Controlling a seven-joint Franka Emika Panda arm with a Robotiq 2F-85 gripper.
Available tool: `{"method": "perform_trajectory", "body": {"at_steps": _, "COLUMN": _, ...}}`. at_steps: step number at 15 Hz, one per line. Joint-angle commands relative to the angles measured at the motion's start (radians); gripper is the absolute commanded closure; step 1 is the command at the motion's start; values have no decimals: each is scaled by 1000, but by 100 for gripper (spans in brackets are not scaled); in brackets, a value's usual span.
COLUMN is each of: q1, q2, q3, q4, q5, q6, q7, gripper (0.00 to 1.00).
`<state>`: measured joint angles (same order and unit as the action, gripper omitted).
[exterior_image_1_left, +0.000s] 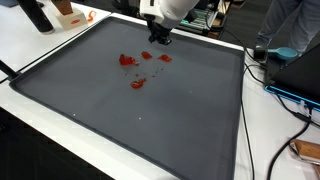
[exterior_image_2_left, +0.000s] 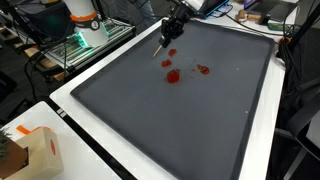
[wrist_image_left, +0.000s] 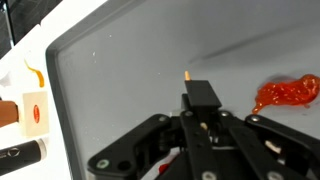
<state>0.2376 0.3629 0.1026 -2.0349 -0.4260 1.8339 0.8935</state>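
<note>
My gripper (exterior_image_1_left: 158, 37) hangs over the far edge of a large dark grey mat (exterior_image_1_left: 110, 110), just beyond a group of red smears (exterior_image_1_left: 138, 68). In an exterior view the gripper (exterior_image_2_left: 172, 30) is shut on a thin pale stick (exterior_image_2_left: 161, 47) that slants down towards the mat, a short way from the red smears (exterior_image_2_left: 174, 74). In the wrist view the jaws are closed at the gripper (wrist_image_left: 200, 98), and the stick's small orange tip (wrist_image_left: 187, 72) pokes out ahead of them. A red smear (wrist_image_left: 285, 93) lies to the right on the mat (wrist_image_left: 130, 80).
The mat rests on a white table (exterior_image_1_left: 270, 150). An orange-and-white carton (exterior_image_2_left: 35, 150) sits at one corner; it shows as the carton (wrist_image_left: 35, 110) in the wrist view, beside a thick black cylinder (wrist_image_left: 20, 153). Cables (exterior_image_1_left: 285, 95) and a person in blue (exterior_image_1_left: 290, 30) are beside the table.
</note>
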Motion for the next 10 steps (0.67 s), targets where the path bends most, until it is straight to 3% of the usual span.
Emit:
{"method": "perform_trajectory", "body": {"at_steps": 1, "q1": 37, "q2": 61, "q3": -23, "q4": 57, "q5": -33, "q6": -50, "q7": 29, "gripper": 97}}
{"method": "perform_trajectory", "body": {"at_steps": 10, "q1": 90, "q2": 159, "q3": -39, "q4": 148, "q5": -59, "q6": -146, "q7": 52, "gripper": 97}}
